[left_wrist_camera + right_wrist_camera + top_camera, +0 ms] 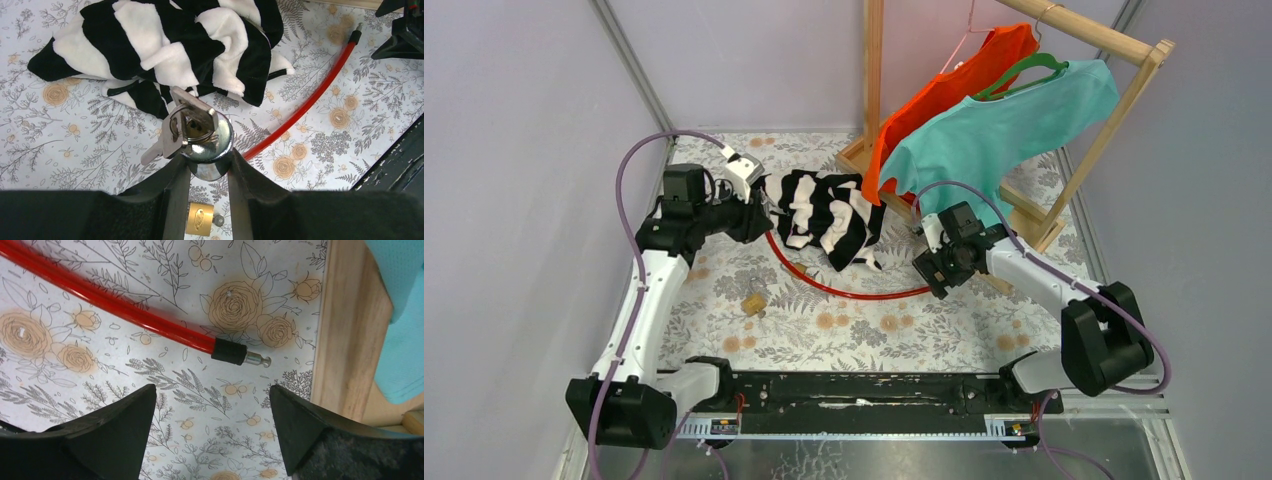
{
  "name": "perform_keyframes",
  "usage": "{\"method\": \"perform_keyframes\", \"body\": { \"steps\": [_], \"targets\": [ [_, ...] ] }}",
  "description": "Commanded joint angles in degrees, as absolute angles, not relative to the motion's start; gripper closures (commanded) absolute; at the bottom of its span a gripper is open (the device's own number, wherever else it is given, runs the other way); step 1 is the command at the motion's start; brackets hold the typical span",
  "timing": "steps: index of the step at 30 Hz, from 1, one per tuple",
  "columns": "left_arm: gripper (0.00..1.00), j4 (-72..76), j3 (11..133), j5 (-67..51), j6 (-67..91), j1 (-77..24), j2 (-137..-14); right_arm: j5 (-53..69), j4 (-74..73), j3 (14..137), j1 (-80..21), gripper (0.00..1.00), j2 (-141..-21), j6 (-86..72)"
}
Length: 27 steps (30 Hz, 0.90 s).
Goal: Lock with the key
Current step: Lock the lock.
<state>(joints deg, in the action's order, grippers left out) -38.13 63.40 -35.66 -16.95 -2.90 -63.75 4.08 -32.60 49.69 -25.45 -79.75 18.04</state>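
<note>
My left gripper (208,162) is shut on the chrome lock head (210,145) of a red cable lock. A key on a ring (192,117) sits in the lock head, with a second key (157,147) hanging beside it. The red cable (854,290) curves over the table to its free end. That end, a black collar with a metal pin (240,356), lies just ahead of my right gripper (212,405), which is open and empty above the table. In the top view the left gripper (759,215) is by the striped cloth and the right gripper (934,265) is near the rack base.
A black-and-white striped cloth (824,215) lies between the arms. A small brass padlock (753,302) with its key lies on the floral tablecloth and shows below my left fingers (199,220). A wooden rack (1014,215) holds orange and teal shirts at the back right.
</note>
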Motion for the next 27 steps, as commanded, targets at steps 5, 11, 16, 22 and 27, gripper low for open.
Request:
{"method": "perform_keyframes", "body": {
  "steps": [5, 11, 16, 22, 27],
  "targets": [
    [1.0, -33.1, 61.1, -35.6, -15.0, -2.8, -61.4, 2.5, -27.0, 50.3, -25.3, 0.1, -82.1, 9.2],
    [1.0, -32.3, 60.9, -35.4, -15.7, -2.7, -61.4, 2.1, -26.9, 52.4, -25.3, 0.12, -86.0, 5.0],
    [1.0, -31.1, 60.8, -34.5, -15.9, -2.9, -62.0, 2.8, -26.1, 52.6, -25.0, 0.13, -87.4, 2.8],
    [1.0, -29.9, 60.1, -34.9, -15.2, -3.0, -61.8, 5.3, -24.6, 53.4, -24.8, 0.13, -89.9, 0.1],
    [1.0, -29.5, 59.6, -34.8, -15.0, -3.1, -61.2, 7.0, -23.7, 53.9, -24.9, 0.14, -91.6, -0.5]
  ]
}}
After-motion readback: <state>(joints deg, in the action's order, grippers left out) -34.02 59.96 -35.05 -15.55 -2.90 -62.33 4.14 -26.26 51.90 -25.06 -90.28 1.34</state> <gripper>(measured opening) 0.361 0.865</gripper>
